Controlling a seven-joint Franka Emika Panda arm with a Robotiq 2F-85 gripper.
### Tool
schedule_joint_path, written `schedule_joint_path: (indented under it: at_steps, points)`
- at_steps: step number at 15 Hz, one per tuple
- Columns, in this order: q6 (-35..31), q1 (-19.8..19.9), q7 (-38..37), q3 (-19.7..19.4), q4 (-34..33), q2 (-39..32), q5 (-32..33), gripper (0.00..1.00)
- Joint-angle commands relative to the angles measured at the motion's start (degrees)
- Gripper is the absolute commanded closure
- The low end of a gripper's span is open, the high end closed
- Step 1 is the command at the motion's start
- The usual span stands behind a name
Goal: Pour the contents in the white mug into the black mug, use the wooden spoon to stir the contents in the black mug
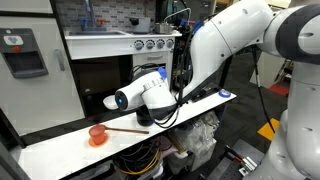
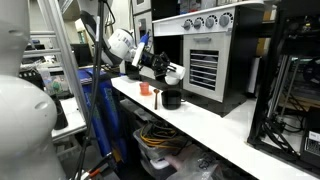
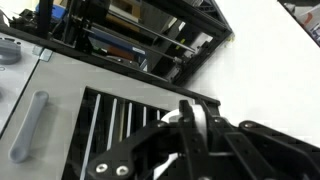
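- Counter (image 2: 235,128), long and white, passes beneath the jaws. Its front edge is open. The widest bare stretch runs on from the jaws, beyond the black mug.
- Toy kitchen unit (image 2: 205,55) stands just behind the jaws along the counter's back edge. In the wrist view its grey front and dark slatted grille fill the space beyond the fingers (image 3: 200,125), so room is tight on that side.
- White arm (image 1: 230,45) reaches down over the counter and, in an exterior view, hides what lies under the jaws.
- Gripper (image 2: 166,70) hangs above the counter, its jaws pressed together and pinching the white mug (image 2: 177,74). The mug is held clear of the surface. How far it is tilted, and which way its mouth points, I cannot tell.
- Black mug (image 2: 171,99) stands upright on the counter, just below the jaws, mouth up, apart from the white mug.
- Orange-red cup (image 2: 144,88) sits on the counter, near the jaws and lower, beside the black mug.
- Wooden spoon (image 1: 128,130) lies flat on the counter, near the jaws and lower. Its long axis runs roughly along the counter's length, and one end is near the orange-red cup. Which end is the bowl I cannot tell.
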State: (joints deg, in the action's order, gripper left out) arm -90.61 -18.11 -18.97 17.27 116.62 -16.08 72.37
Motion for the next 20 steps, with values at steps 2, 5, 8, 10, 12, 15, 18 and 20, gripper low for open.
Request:
schedule_joint_path:
  at_steps: [2, 5, 8, 10, 12, 15, 18, 20]
  points:
    - [-8.91, 1.62, -4.38, -0.06, 6.81, 8.4, -2.25, 0.98]
    - [-14.92, 2.41, -7.89, -0.86, 9.93, 12.83, -4.65, 0.98]
    - [-21.58, 3.64, -10.85, -2.49, 13.08, 17.26, -8.21, 0.98]
    - [-26.26, 4.56, -11.72, -4.01, 15.17, 19.97, -10.86, 0.98]
    - [-31.21, 5.72, -11.61, -5.85, 17.49, 22.58, -13.65, 0.98]
    - [-37.53, 7.38, -10.1, -8.48, 20.5, 25.6, -18.16, 0.98]
    - [-42.35, 9.03, -8.35, -10.71, 23.34, 27.87, -22.76, 0.98]
    - [-44.82, 10.1, -6.72, -11.95, 24.94, 29.02, -25.87, 0.98]
